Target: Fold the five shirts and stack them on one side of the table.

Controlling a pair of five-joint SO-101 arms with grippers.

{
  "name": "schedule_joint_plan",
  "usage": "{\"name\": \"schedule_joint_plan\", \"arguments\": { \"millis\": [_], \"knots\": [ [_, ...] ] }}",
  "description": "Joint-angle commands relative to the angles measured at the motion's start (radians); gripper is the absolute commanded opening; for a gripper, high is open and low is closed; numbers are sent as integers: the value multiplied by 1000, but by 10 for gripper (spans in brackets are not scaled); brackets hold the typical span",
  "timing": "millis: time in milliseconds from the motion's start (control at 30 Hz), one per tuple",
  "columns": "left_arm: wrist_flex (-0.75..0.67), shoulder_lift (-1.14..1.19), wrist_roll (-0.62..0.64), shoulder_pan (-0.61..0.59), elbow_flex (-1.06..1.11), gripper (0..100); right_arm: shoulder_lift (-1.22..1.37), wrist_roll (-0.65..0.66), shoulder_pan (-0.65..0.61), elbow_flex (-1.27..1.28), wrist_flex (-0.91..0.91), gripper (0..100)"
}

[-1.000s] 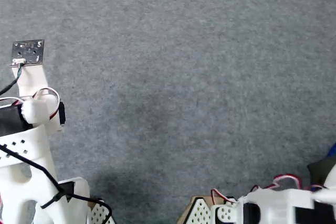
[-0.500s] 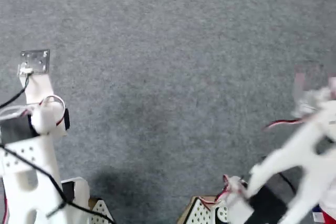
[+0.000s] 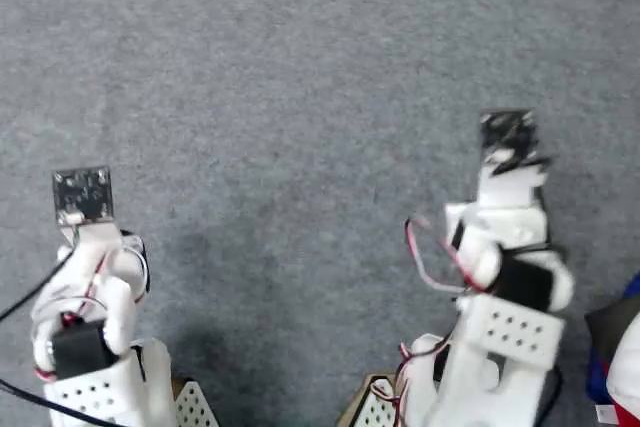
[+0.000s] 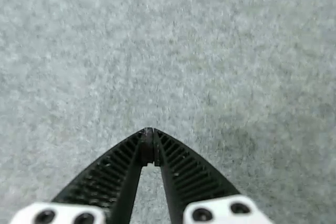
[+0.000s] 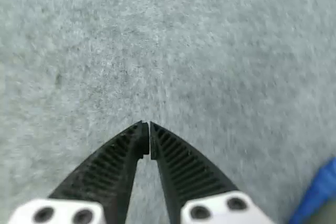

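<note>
While the left fingers [image 4: 118,171] and right fingers [image 5: 118,163] were closed empty, the blue cloth [image 5: 321,196] looked limp, light. Pinching its edge seemed best

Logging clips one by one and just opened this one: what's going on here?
The black-fingered left gripper and right gripper hang over a grey felt-covered table, both shut and holding nothing. A blue item lies near the right gripper; whether it is a shirt cannot be told. No folding is under way.
</note>
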Motion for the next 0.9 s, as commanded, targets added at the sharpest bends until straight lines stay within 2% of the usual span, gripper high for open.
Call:
{"name": "schedule_joint_plan", "arguments": {
  "millis": [0,100,233,467,600,867],
  "knots": [
    [-17,-156,2,2,124,19,-156,63,-35,265,-153,5],
    [-20,-171,3,2,186,19,-295,97,-62,417,-209,5],
    [-21,-160,3,2,238,19,-487,89,-88,564,-181,5],
    [-20,-160,0,3,292,19,-769,87,-90,610,74,5],
    [-21,-160,-2,2,354,19,-789,87,-90,608,219,6],
    [-15,-159,2,6,353,19,-791,87,-82,608,219,6]
  ]
}}
